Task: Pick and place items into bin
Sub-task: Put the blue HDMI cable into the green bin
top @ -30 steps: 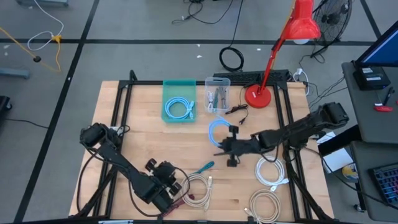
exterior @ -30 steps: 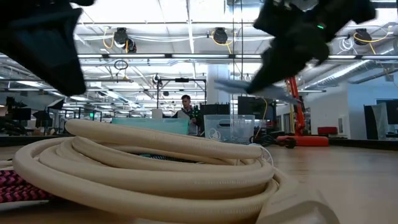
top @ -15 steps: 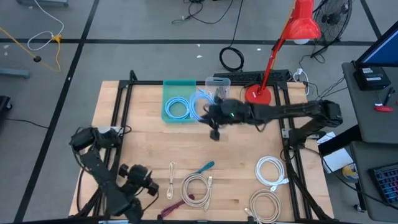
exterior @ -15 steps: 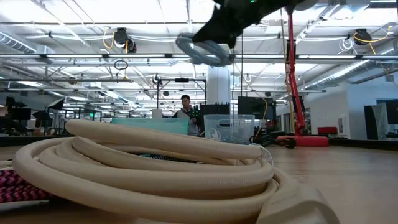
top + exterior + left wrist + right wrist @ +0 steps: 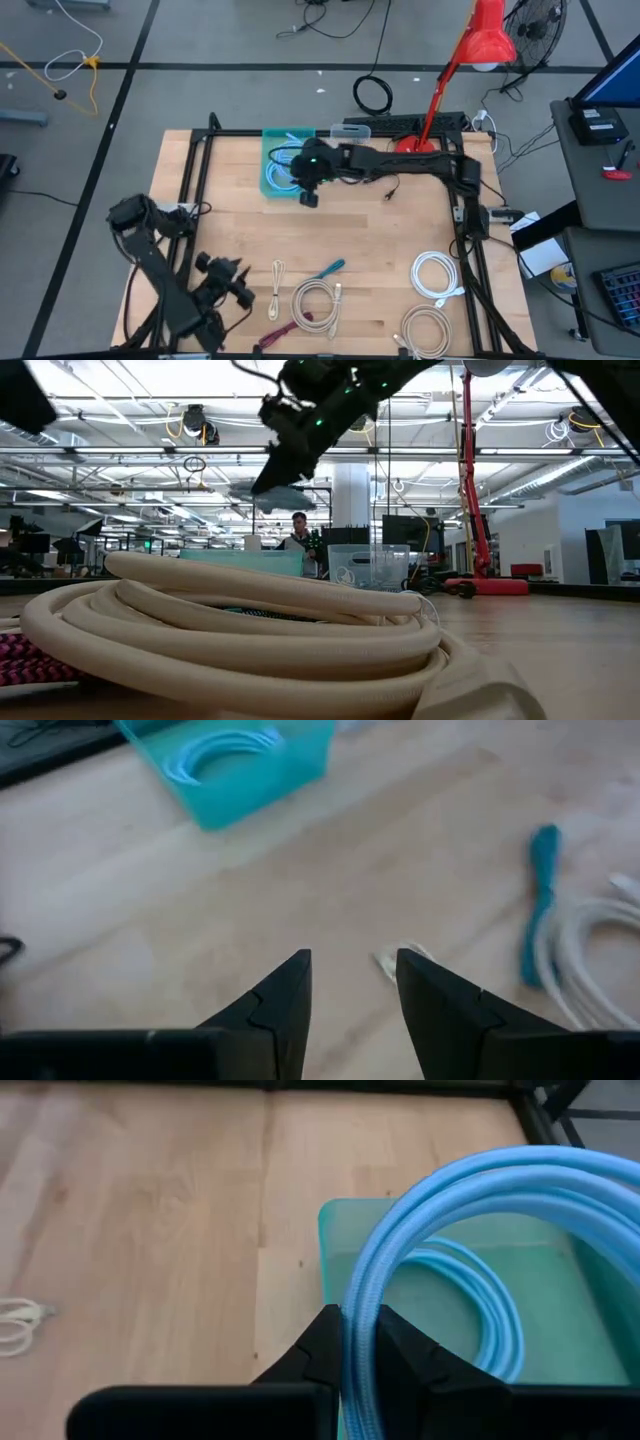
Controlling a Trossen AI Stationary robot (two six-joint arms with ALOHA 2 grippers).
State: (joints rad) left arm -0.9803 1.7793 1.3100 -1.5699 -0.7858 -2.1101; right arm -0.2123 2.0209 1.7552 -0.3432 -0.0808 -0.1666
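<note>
High view hides most of the right gripper (image 5: pixel 309 172) under its own dark wrist, where it hangs over the teal bin (image 5: pixel 272 185); the carried coil barely shows there. Its wrist camera settles the matter: the two dark fingers (image 5: pixel 318 1342) are pinched tight on a light blue coil (image 5: pixel 470 1200), a round braided cord looped several times, held above the translucent bin, where a second blue coil (image 5: pixel 492 1312) already lies on the floor. From table height the carried coil (image 5: pixel 282 496) is only a pale smear under the arm, and a thick beige coil (image 5: pixel 240 620) fills the foreground, blocking nearly all of the table. Half a second ago this gripper was further right, beside the clear box (image 5: pixel 350 131); it has since moved over the bin. The left gripper (image 5: pixel 352 982) hovers well above bare wood at the table's near left, jaws parted on nothing, with a teal cord (image 5: pixel 542 900) and a white coil (image 5: pixel 590 945) cut off at the picture's edge.
</note>
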